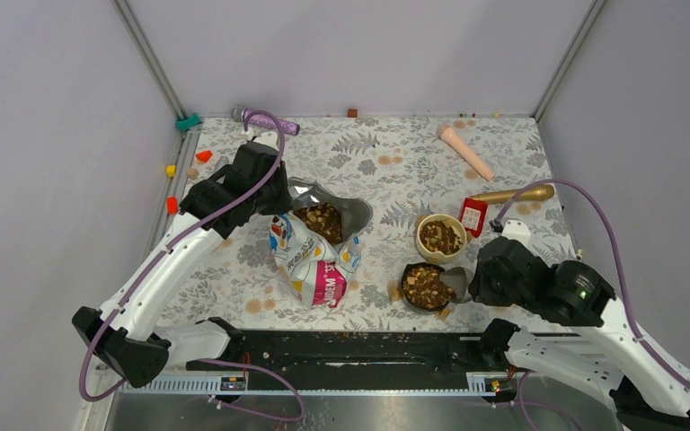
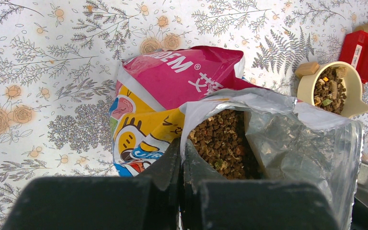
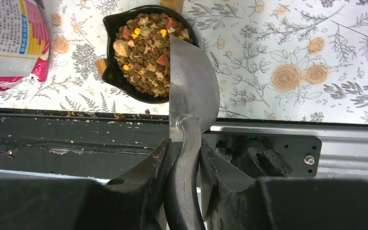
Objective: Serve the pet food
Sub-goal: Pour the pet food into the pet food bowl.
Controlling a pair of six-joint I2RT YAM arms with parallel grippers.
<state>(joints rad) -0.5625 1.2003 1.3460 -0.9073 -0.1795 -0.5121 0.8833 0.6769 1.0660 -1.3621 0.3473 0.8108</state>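
Pet food (image 3: 143, 52), mixed brown/tan/orange kibble, sits in three heaps: one in the black cat-head-shaped bowl (image 3: 107, 74), one in the cream round bowl (image 2: 305, 90), one inside the open pink-and-yellow foil-lined bag (image 2: 172, 81). Right gripper (image 3: 184, 160) is clenched on the handle of the silver metal scoop (image 3: 194, 91); the scoop pan overlaps the black bowl's rim, right beside that heap. Left gripper (image 2: 181, 160) pinches the bag's foil mouth edge, kibble just past its fingertips. Count: two bowls, one bag, one scoop.
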